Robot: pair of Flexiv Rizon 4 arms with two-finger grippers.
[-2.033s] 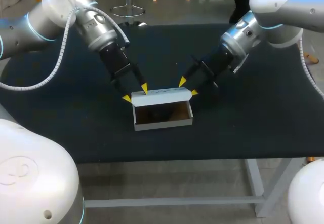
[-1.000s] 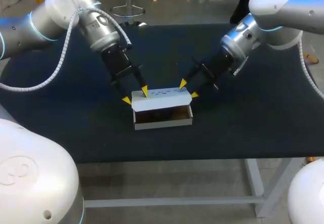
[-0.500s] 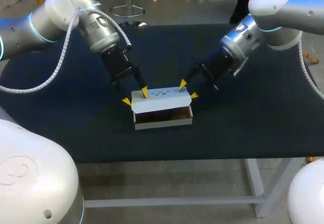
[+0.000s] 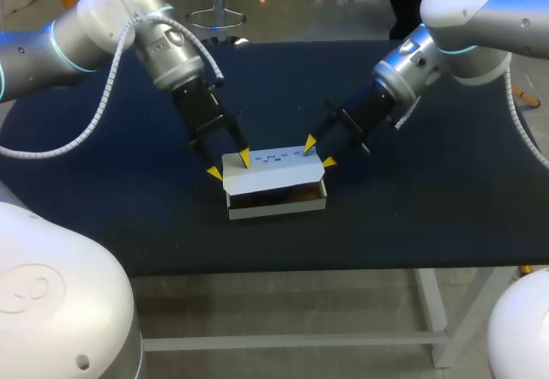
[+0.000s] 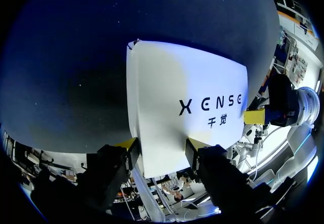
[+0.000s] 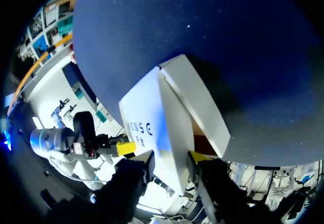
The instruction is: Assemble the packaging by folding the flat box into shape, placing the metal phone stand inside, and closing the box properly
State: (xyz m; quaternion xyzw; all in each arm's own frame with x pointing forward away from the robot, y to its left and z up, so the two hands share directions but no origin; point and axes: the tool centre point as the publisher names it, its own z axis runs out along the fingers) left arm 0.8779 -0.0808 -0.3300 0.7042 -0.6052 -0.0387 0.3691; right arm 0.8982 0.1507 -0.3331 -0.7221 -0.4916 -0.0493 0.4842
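- Sits near the middle of the dark cloth-covered table (image 4: pixel 429 216): a small white cardboard box (image 4: pixel 276 208), already folded into shape, long side toward the front edge.
- Leans forward from the back wall over the opening: the white lid flap (image 4: pixel 274 170), not yet tucked shut.
- Set at the lid's left rear corner, the left gripper (image 4: pixel 228 164); at the right rear corner, the right gripper (image 4: pixel 319 153).
- Both with fingers moderately spread, straddling the flap's edge rather than pinching it, likely so as to press the lid down evenly from both ends.
- Inside, only a dark, shadowed shape: probably the metal phone stand, not clear enough to confirm.
- Printed across the lid's outer face: dark lettering (image 5: pixel 210 105), smaller characters beneath, left unread here.
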